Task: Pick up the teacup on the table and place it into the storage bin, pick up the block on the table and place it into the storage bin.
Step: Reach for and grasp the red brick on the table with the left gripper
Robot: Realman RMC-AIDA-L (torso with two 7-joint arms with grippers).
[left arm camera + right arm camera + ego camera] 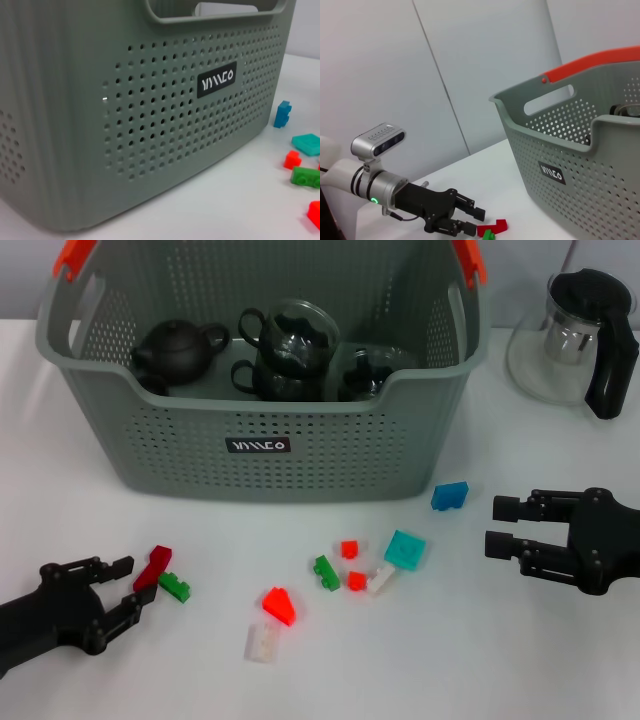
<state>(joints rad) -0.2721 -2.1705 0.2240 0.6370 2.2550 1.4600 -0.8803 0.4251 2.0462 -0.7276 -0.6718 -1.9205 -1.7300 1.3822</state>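
Observation:
The grey storage bin stands at the back of the white table, holding a dark teapot and glass teacups with black handles. Several small blocks lie in front of it: a dark red one, a green one, an orange-red one, a teal one and a blue one. My left gripper is open at the front left, just left of the dark red block. At the right, my open right gripper hovers just right of the blue block.
A glass pitcher with a black handle stands at the back right, beside the bin. The left wrist view shows the bin wall close up. In the right wrist view, the left gripper stands by the red block.

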